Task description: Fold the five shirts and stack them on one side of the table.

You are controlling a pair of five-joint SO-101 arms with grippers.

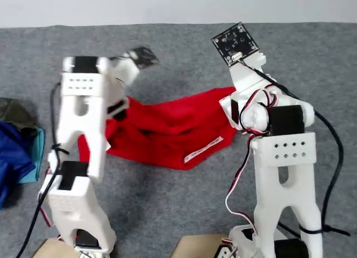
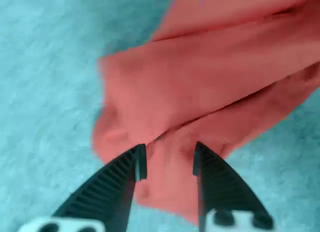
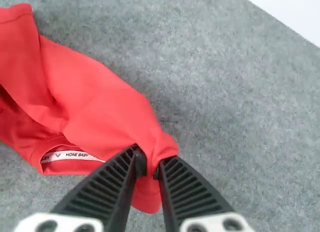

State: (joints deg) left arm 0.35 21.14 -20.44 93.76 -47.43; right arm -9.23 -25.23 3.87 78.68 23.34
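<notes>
Red shirt (image 1: 167,130) lies crumpled mid-worktop (image 1: 178,208), btwn the two arms. Right pincer (image 3: 149,167) is nipped onto one edge; left pincer (image 2: 169,159) is spread over the other end. Light, floppy cloth, prob. sags. Best taken at corners/seams.

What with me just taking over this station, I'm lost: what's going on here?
Two robot arms are working on a red shirt that lies crumpled on the grey table. The right hand is shut on one corner of it. The left hand hangs open over the opposite end, gripping nothing. The shirt is not folded yet. A pile of other clothes, blue and green, sits at the table's edge.
</notes>
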